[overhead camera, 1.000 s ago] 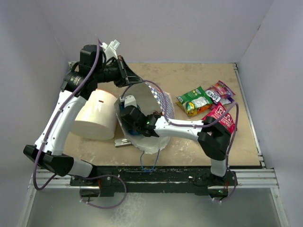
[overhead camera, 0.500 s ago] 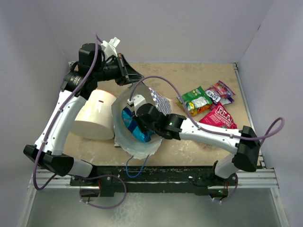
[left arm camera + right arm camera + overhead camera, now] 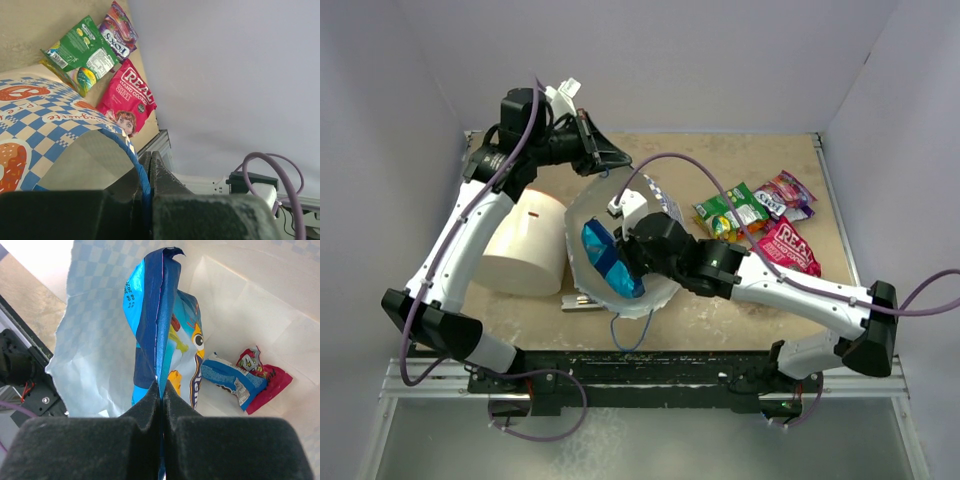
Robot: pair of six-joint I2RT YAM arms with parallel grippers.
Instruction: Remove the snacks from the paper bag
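Right wrist view: the blue snack packet [image 3: 170,340] is gripped by the right fingers [image 3: 142,407] inside the paper bag [image 3: 250,300], whose rim is clamped by the left fingers [image 3: 167,180].

Blue-and-white checks and orange pretzel marks on the paper bag [image 3: 30,135], cream inside. Glossy blue packet [image 3: 150,315] with a yellow-orange cartoon face. Small blue packet [image 3: 227,380], red packet [image 3: 267,382]. Green packet [image 3: 82,52], purple packet [image 3: 119,27], pink packet [image 3: 127,95] lettered white. Black fingers [image 3: 145,407]. Tan bench [image 3: 720,160].
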